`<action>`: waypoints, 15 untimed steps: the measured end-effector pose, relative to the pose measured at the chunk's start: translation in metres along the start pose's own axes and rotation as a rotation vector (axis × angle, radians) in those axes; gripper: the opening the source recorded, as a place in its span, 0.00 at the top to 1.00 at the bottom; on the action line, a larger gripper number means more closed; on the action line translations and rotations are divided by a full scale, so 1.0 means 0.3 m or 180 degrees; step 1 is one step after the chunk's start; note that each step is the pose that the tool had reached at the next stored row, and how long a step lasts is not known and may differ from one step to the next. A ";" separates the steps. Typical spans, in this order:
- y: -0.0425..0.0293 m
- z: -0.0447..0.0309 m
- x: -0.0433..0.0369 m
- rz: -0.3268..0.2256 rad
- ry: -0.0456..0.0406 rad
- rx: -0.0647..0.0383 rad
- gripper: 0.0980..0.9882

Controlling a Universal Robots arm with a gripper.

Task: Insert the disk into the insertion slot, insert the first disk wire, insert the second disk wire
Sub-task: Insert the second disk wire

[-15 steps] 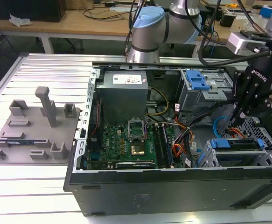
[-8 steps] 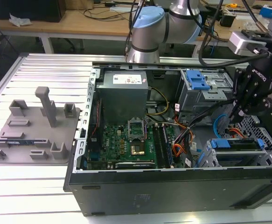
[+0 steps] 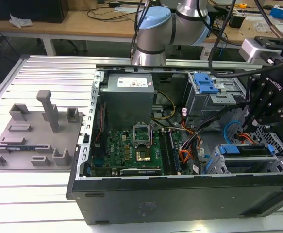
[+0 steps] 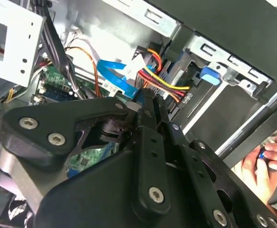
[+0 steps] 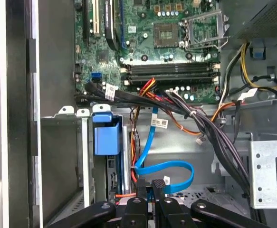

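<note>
1. Silver hard disk in its bright blue plastic carrier (image 3: 243, 148): already seated in the silvery perforated sheet-metal insertion slot (image 3: 224, 165).
2. Black gripper (image 5: 151, 187): fingers pressed together around a flat blue ribbon wire (image 5: 169, 167) beside the disk.
3. Judged progress: disk inserted; wire work under way.

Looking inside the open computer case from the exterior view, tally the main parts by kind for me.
Power supply: 1
Motherboard: 1
Grey drive bay with blue latch: 1
Perforated drive cage: 1
Disk in blue carrier: 1
Total: 5
</note>
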State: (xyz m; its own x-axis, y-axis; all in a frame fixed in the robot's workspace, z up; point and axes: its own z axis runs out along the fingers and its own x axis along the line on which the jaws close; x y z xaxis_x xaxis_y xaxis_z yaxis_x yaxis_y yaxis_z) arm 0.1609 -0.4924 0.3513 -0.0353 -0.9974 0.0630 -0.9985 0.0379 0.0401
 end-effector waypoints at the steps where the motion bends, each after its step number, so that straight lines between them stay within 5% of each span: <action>1: 0.000 0.001 0.000 0.0003 -0.0001 0.0018 0.93; 8: 0.001 0.002 0.001 0.0093 -0.0005 0.0025 0.93; 10: 0.018 0.003 0.003 0.0075 -0.0005 0.0026 0.93; 15: 0.026 0.007 0.051 0.0060 -0.0004 0.0027 0.93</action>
State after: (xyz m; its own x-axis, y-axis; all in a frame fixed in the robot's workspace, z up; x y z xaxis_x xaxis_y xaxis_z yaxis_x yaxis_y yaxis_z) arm 0.1524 -0.5074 0.3506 -0.0543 -0.9966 0.0623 -0.9980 0.0562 0.0305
